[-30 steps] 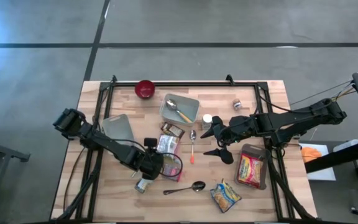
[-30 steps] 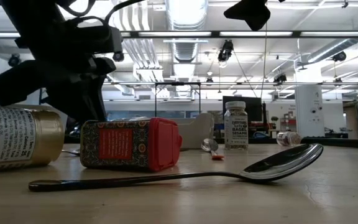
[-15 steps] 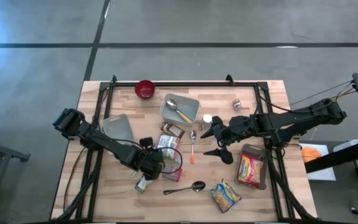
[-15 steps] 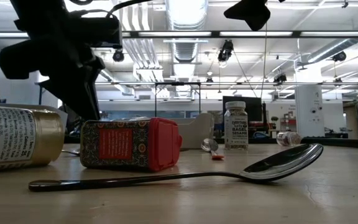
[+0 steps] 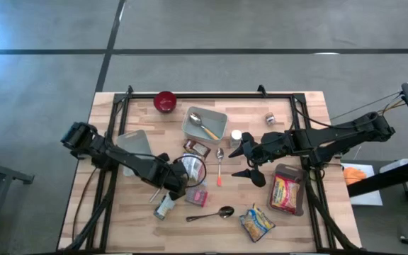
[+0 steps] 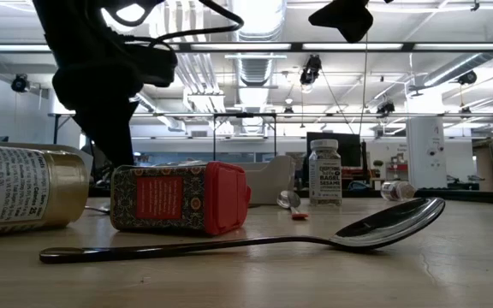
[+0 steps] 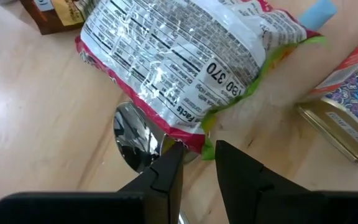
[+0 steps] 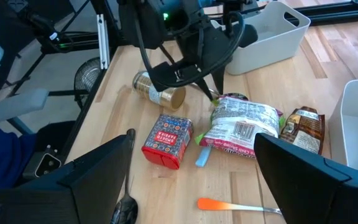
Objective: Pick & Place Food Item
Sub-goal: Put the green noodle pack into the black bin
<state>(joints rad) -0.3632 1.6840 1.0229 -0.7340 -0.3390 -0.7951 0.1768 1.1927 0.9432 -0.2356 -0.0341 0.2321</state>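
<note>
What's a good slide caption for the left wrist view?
Left gripper pinching the edge of a crinkled snack bag above the wooden table.

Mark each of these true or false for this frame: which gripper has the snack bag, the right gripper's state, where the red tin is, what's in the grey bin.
1. The left gripper pinches the snack bag by its edge. True.
2. The right gripper is shut on a spoon. False: it hangs open, holding nothing.
3. The red tin stands upright. False: it lies on its side.
4. A spoon lies in the grey bin. True.
</note>
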